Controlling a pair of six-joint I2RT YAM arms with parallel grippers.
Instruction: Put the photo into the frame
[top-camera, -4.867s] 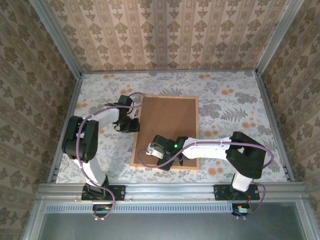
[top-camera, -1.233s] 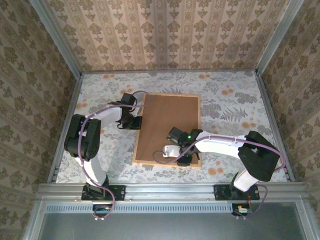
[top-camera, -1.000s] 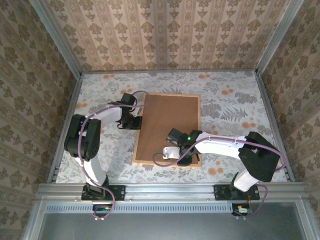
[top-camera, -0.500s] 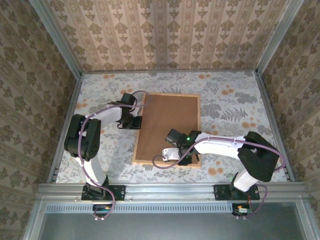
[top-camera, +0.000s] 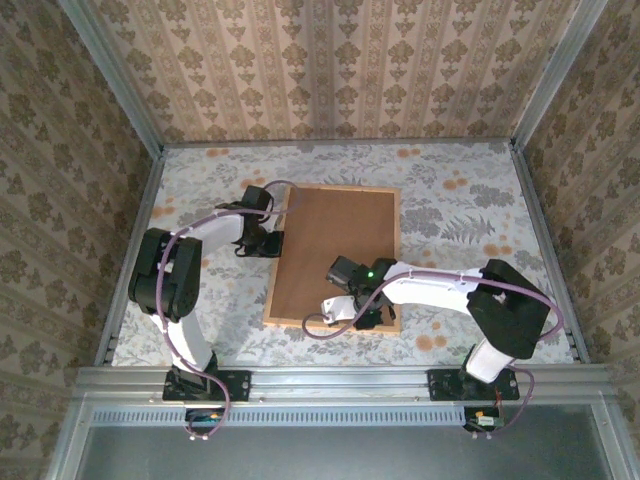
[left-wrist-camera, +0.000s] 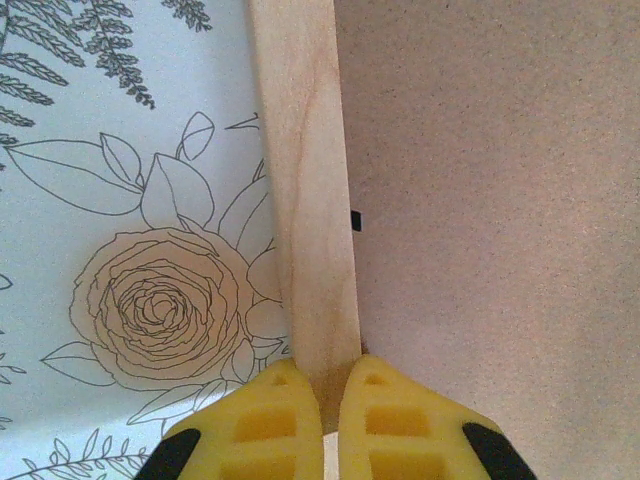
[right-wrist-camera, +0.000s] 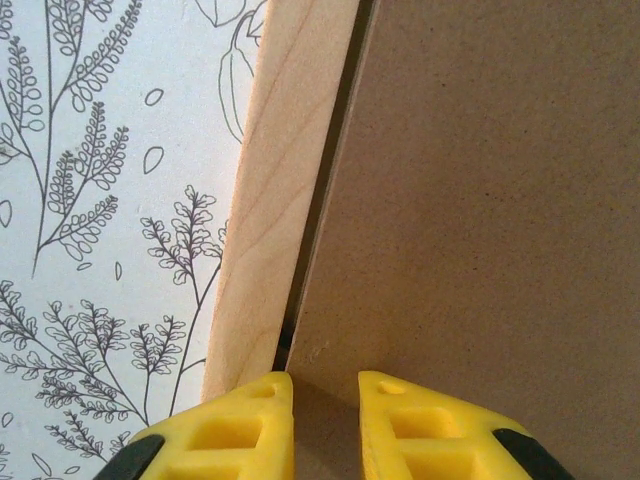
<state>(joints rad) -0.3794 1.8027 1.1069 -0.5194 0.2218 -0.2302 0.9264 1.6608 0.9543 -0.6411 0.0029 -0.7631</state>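
Top: shows the frame (top-camera: 345, 188) back-up, left gripper (top-camera: 266, 246) at its left rail (top-camera: 277, 262), right gripper (top-camera: 368, 318) at its near edge; left wrist: pins that rail with jaws shut, likely steadying; right wrist: straddles the askew backing board (right-wrist-camera: 480, 200) edge with narrow jaws, grip unclear, likely prying it open.

— Where is there free room on the desk (top-camera: 460, 200)?
— Right of the frame (top-camera: 340, 230) and beyond it: broad bare strips up to the walls (top-camera: 340, 70). The left strip is narrower, and the left arm (top-camera: 200, 235) lies across it, with the left hand (top-camera: 268, 243) at the frame's left rail.
— And the near side?
— Only a thin strip. The right arm (top-camera: 430, 285) reaches low over the frame's near right part, with the right hand (top-camera: 362, 318) there and a cable (top-camera: 330, 322) looping over the near edge.
— Above the frame?
— Its far half is open.
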